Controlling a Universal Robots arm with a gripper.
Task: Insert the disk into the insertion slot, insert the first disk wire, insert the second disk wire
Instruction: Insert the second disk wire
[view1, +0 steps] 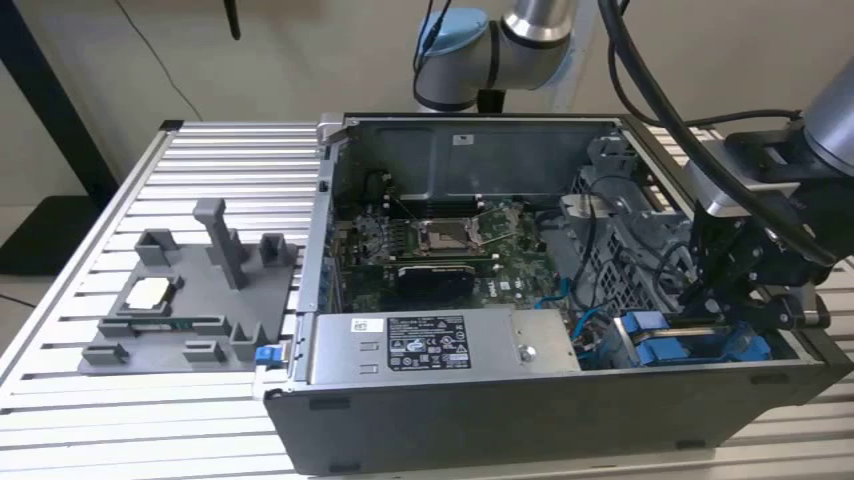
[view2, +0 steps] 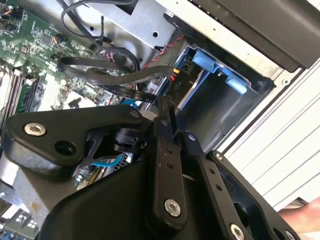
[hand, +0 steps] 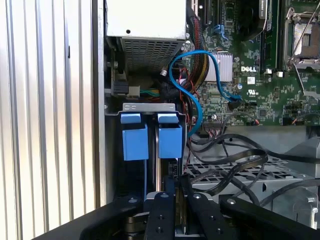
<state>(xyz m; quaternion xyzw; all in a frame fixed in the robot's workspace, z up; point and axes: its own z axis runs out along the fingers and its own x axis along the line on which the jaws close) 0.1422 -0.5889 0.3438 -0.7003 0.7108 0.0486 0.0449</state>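
The insertion slot (view1: 674, 345) is the grey metal bay with blue plastic fittings in the case corner at the exterior view's right. It is also in the second wrist view (view2: 220, 100) and the first wrist view (hand: 150, 106). The disk is hidden; I cannot tell whether it sits inside the bay. My gripper (view1: 705, 318) hangs right over the bay. Its fingers (view2: 161, 117) are pressed together on the end of a flat black disk wire (view2: 100, 70), just short of the bay's mouth. In the first wrist view the gripper (hand: 175, 184) is below two blue tabs (hand: 170, 140).
The open computer case (view1: 534, 420) lies on a slatted metal table. Inside it are the motherboard (view1: 441, 240), the labelled power-supply box (view1: 441, 342), a looping blue cable (hand: 192, 85) and several loose black wires (hand: 225, 165). A grey fixture (view1: 187, 310) lies at the exterior view's left.
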